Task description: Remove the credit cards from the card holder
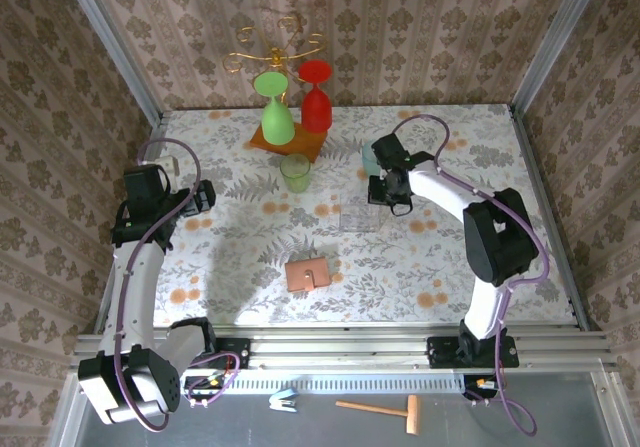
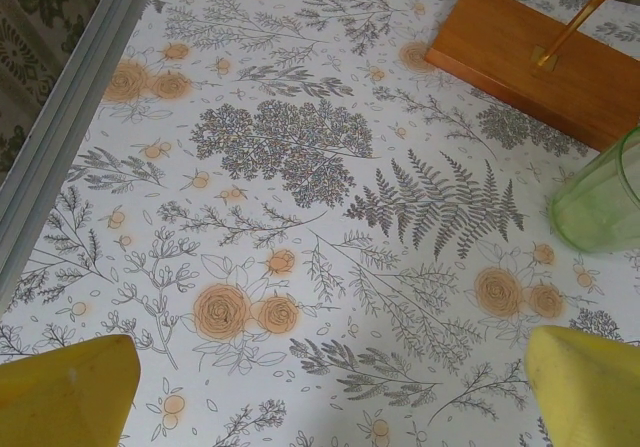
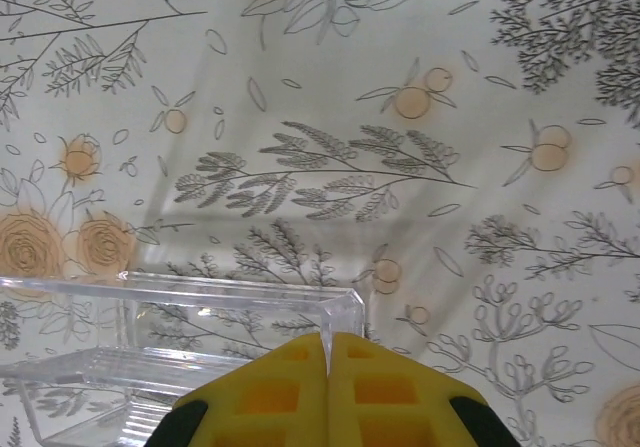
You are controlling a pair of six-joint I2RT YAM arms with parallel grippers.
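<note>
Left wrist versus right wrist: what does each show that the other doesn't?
Left wrist: a wooden base, a green cup, and the left claw wide open. Right wrist: a clear box, with the right claw shut beside its corner. Both: the floral tablecloth and yellow fingers.

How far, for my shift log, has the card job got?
Done: nothing visible; the card holder lies untouched mid-table. In hand: nothing; the right gripper is shut at the corner of a clear plastic box, the left gripper open over bare cloth. Left: reach the holder and empty it.
</note>
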